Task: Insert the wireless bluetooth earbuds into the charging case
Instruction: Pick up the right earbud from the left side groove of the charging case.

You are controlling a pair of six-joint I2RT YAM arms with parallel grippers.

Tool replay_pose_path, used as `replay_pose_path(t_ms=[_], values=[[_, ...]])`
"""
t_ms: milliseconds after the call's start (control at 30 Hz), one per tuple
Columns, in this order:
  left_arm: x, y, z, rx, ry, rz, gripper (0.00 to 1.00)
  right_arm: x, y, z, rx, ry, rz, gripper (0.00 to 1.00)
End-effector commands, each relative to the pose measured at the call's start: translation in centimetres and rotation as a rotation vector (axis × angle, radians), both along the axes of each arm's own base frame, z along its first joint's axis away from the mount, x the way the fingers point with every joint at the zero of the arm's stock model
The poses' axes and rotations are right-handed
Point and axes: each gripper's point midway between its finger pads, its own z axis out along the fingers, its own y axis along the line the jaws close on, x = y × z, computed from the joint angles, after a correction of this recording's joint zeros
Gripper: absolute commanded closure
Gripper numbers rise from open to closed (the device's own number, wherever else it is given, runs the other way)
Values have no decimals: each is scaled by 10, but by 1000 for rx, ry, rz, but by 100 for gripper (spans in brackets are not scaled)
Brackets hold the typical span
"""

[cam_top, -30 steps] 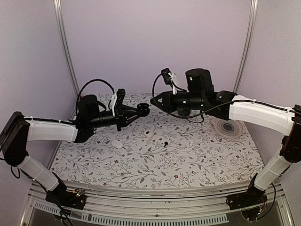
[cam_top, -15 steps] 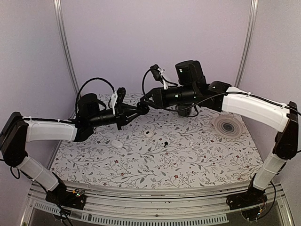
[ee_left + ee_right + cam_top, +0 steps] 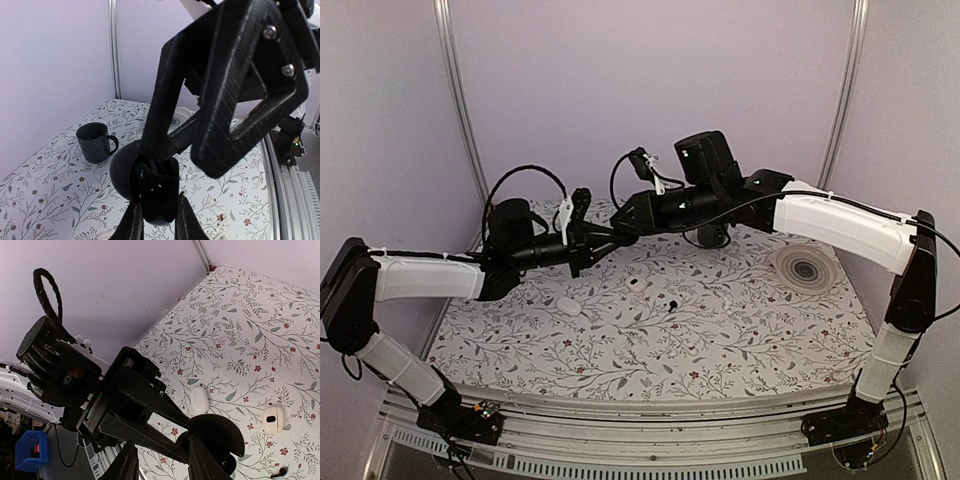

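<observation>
Fingers of left gripper (image 3: 160, 206) clamped on charging case (image 3: 125, 169), right gripper (image 3: 162, 447) jaws parted beside it

Plain lilac walls (image 3: 650, 80), soft even light. Metal rails (image 3: 458, 110) vert. at back corners, L+R. Table w/ white floral cloth (image 3: 720, 350). Alu frame (image 3: 650, 418) along near edge.

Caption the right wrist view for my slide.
Left hand holds the charging case above the floral table, with the open right hand close beside it.

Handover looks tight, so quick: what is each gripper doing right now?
Left gripper: shut on the charging case.
Right gripper: open, nothing visibly held.
</observation>
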Motion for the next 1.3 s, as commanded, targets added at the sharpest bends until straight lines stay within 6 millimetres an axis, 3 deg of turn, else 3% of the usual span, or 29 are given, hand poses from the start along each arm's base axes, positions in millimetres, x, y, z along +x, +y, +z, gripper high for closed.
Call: replay_pose_path(t_ms=[0,500,767,933,1267], values=[[-5,-6,14,-2,-46,-10,100,3,4,0,-10,6,-12,64],[-4,-3,20,-2,-77,22,100,13,-3,-24,-101,21,-94,65],[-10,-9,13,38,-80,-3,100,15,5,-28,-121,-6,-98,62],[-9,-12,11,67,-89,4,100,14,9,-42,-165,-8,-102,62],[-2,-8,12,83,-101,72,100,25,-4,-60,-252,6,-195,62]])
